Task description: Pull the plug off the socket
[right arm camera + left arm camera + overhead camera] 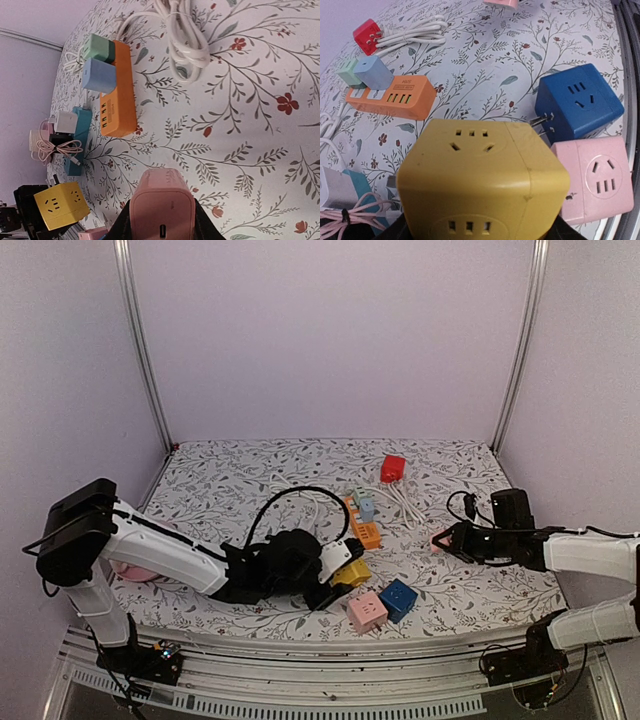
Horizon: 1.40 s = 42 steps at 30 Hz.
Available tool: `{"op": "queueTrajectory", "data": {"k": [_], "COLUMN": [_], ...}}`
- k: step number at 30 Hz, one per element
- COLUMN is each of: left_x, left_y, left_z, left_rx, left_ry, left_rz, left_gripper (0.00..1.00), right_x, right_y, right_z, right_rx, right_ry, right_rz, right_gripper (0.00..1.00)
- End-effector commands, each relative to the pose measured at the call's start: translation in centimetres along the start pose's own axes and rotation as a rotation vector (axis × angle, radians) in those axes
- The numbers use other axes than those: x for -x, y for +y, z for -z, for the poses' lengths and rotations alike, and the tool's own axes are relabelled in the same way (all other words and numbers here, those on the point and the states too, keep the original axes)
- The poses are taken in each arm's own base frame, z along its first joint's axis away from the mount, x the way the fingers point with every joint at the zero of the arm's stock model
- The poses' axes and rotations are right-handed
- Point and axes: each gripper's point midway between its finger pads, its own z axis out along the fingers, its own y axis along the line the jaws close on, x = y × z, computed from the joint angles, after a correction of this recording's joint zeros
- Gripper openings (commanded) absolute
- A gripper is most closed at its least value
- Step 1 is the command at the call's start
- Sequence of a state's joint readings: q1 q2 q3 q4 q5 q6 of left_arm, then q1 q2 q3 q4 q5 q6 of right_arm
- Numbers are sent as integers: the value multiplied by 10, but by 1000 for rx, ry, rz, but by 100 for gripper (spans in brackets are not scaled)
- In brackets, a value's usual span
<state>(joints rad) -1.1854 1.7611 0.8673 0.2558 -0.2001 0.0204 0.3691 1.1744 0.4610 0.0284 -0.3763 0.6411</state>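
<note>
Two grippers, both loaded.

Left gripper (340, 580) grasps the yellow cube (480, 180), a socket block, close to the near edge of the table (240, 465), about mid-width. The cube's top and front socket faces are in plain view from the left wrist.

Right gripper (452, 539) is clenched on the pink plug (162, 205), held toward the right edge and well apart from the yellow cube. A small slot on the plug's end faces the right wrist camera.

Orange strip (363, 523) lies mid-table, between the two grippers. Green plug (350, 72) and blue plug (372, 72) are seated side by side at its far end.

Red plug (393, 468) sits nearer the far edge, with the white cable (415, 35) bundled beside it.

Blue cube (577, 102) and pink cube (597, 177) sit just beside each other at the near edge, right of the yellow cube. The blue cube's prongs point toward the yellow cube; contact cannot be judged.

Teal strip (77, 135) lies on the orange strip's left side, with the white charger (62, 120) on it.

Black cable (290, 492) loops over the table behind the left gripper.
</note>
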Motion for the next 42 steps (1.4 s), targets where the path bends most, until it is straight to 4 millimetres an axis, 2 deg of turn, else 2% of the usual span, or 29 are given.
{"op": "queueTrajectory", "data": {"k": [1, 5, 10, 12, 15, 24, 29, 31, 32, 37, 42], "left_x": [11, 7, 3, 4, 6, 20, 27, 40, 35, 54, 62], "left_y": [9, 8, 5, 5, 3, -2, -5, -6, -8, -13, -18], "left_z": [9, 7, 4, 3, 0, -15, -37, -45, -55, -80, -103], "left_rx": [26, 22, 12, 7, 1, -16, -19, -20, -24, -39, -51], "left_ry": [-35, -27, -16, -16, -12, 0, 48, 42, 64, 75, 103], "left_rz": [30, 35, 40, 41, 42, 5, -37, -46, -54, -81, -102], "left_gripper": [0, 0, 0, 0, 0, 0, 0, 0, 0, 0, 0], "right_x": [4, -2, -6, -7, -7, -12, -11, -11, -11, -13, -10], "right_y": [-19, -37, -47, -49, -52, -65, -73, -77, -78, -84, -85], "right_z": [1, 0, -3, -3, -2, -1, 5, 8, 10, 13, 19], "right_rx": [26, -4, -23, -33, -40, -78, -94, -101, -103, -119, -142], "right_ry": [-38, -40, -36, -39, -42, -44, -72, -83, -87, -92, -114], "right_rz": [-95, -137, -159, -162, -165, -189, -210, -216, -218, -226, -217], "right_gripper": [5, 10, 16, 18, 27, 33, 35, 36, 37, 45, 60]}}
